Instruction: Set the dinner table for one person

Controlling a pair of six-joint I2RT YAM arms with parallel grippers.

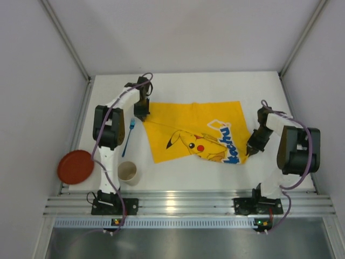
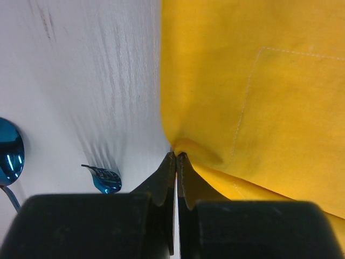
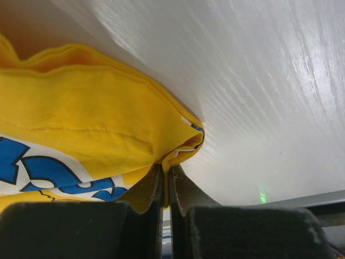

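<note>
A yellow Pikachu-print cloth mat (image 1: 188, 135) lies partly folded on the white dinner table (image 1: 205, 86). My left gripper (image 1: 141, 114) is shut on the mat's left edge; the left wrist view shows the yellow cloth (image 2: 242, 97) pinched at the fingertips (image 2: 171, 162). My right gripper (image 1: 251, 149) is shut on the mat's near right corner, with the folded cloth edge (image 3: 183, 148) between its jaws. A blue fork (image 1: 128, 137) lies left of the mat; its tines (image 2: 102, 178) show in the left wrist view.
A red plate (image 1: 75, 166) sits at the table's near left edge. A white cup (image 1: 129, 172) stands near the left arm's base. A blue spoon bowl (image 2: 9, 151) shows at the left of the left wrist view. The ribbed aluminium rail (image 1: 188, 204) runs along the near edge.
</note>
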